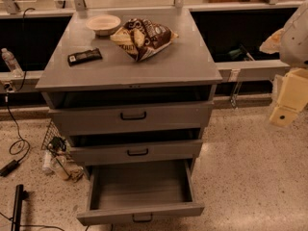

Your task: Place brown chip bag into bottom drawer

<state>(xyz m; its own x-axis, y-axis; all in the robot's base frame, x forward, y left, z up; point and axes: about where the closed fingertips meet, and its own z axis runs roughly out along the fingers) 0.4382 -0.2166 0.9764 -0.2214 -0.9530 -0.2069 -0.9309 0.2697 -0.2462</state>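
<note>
The brown chip bag (143, 36) lies crinkled on the grey cabinet top (159, 64), towards the back and right of the middle. The bottom drawer (139, 186) is pulled out wide and nothing shows inside it. Its small dark handle (142, 218) is on the front panel. My gripper (287, 102) is at the right edge of the view, beside the cabinet higher than the cabinet top. It is well apart from the bag and the drawer.
A cream bowl (103, 24) sits left of the bag and a flat black bar wrapper (84, 56) lies nearer the front left. The top drawer (132, 115) and middle drawer (137, 151) stand slightly pulled out. Cables and clutter (57, 158) lie on the floor at left.
</note>
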